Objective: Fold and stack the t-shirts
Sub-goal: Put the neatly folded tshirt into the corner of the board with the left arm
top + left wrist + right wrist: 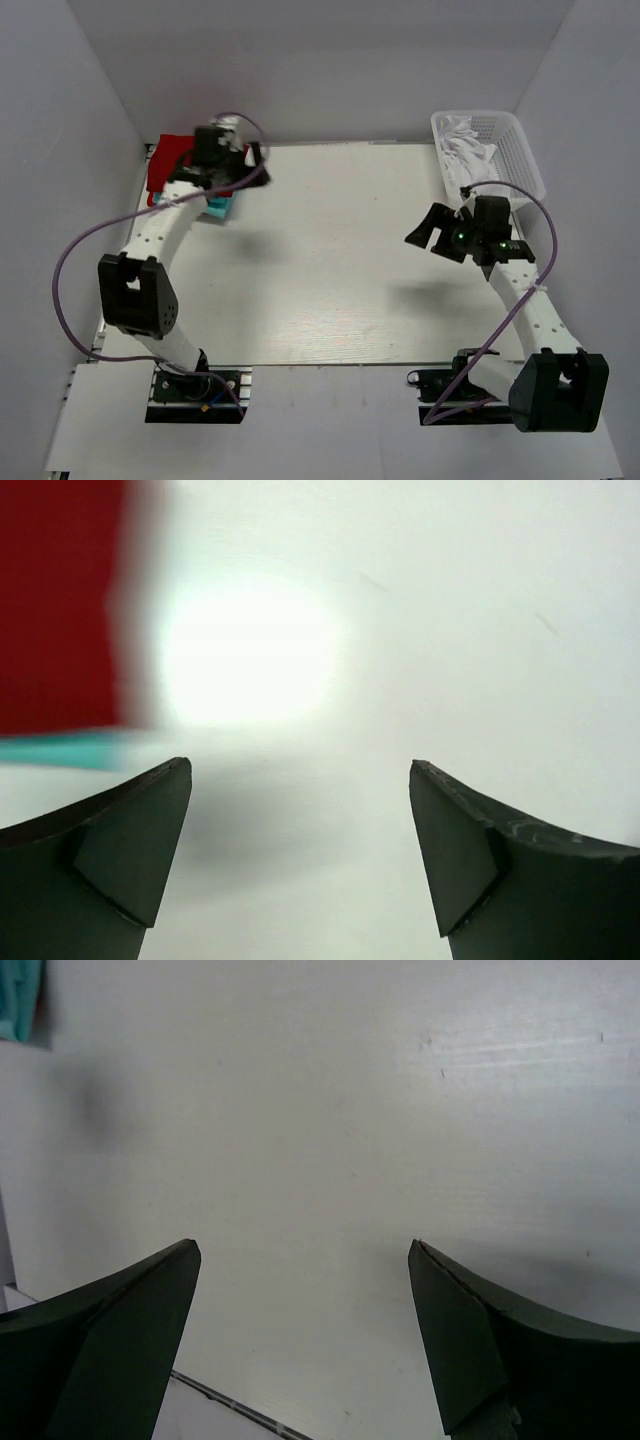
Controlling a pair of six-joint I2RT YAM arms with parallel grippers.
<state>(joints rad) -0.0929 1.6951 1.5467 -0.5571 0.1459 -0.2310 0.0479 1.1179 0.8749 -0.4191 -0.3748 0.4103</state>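
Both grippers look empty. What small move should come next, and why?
Probably swing the right gripper toward the white basket for the white cloth inside: its fingers are open over the table, and the left gripper hangs open, empty, by the red t-shirt and a teal t-shirt.

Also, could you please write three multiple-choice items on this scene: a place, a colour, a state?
1. Where is the white basket? A far left; B centre; C far right.
2. Which colours show in the shirt pile? A yellow, black; B red, teal; C white only.
3. How is the left gripper? A open, empty; B shut on cloth; C out of view.
C: it sits far right. B: a red t-shirt and a teal t-shirt show there. A: it stands wide, holding nothing.
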